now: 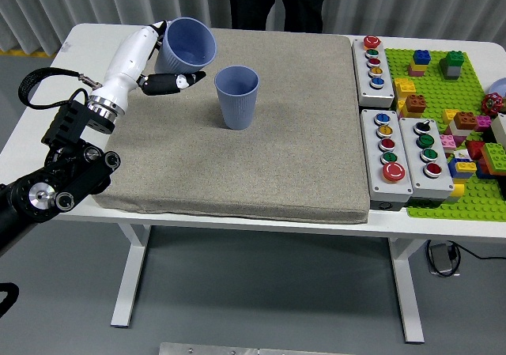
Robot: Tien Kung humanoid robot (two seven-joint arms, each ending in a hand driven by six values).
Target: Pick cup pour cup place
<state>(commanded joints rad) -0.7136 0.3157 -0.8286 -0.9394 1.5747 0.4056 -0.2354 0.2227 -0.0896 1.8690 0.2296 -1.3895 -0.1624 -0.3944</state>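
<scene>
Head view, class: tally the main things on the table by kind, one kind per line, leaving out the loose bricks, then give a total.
Blue cups: 2, one held tilted in the left hand, one standing on the mat
Button boxes: 3
Grey mat: 1
Green brick baseplate: 1
Total: 7
</scene>
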